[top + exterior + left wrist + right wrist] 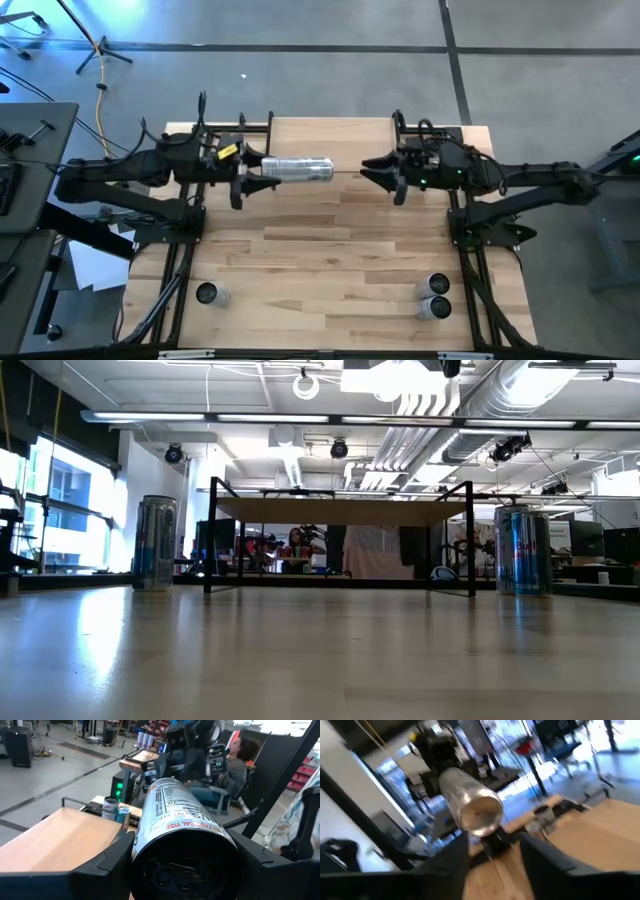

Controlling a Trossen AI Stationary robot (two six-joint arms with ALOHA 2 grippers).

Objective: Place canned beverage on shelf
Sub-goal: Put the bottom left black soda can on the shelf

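A silver can (300, 169) lies level in the air over the far middle of the table, its long axis running left to right. My left gripper (265, 175) is shut on its left end. The can fills the left wrist view (180, 820). My right gripper (368, 173) is open, a little to the right of the can's free end (480, 815), and touches nothing. The shelf (330, 135) shows as a light-wood board at the far middle. In the low view it stands on thin black legs (340, 512), with nothing on it. Neither gripper shows in the low view. My left gripper pinches the can's curved sides near its base end (150, 845), one finger (107, 860) on each side. The fingers come level from the table's left and lie along the can. The can is lifted clear and sticks out level toward the right gripper.
One can (207, 294) stands near the table's near left corner and two cans (435, 297) near the near right corner. They also show in the low view, at the left (155, 542) and right (525, 550). A person sits beyond the table (235, 765).
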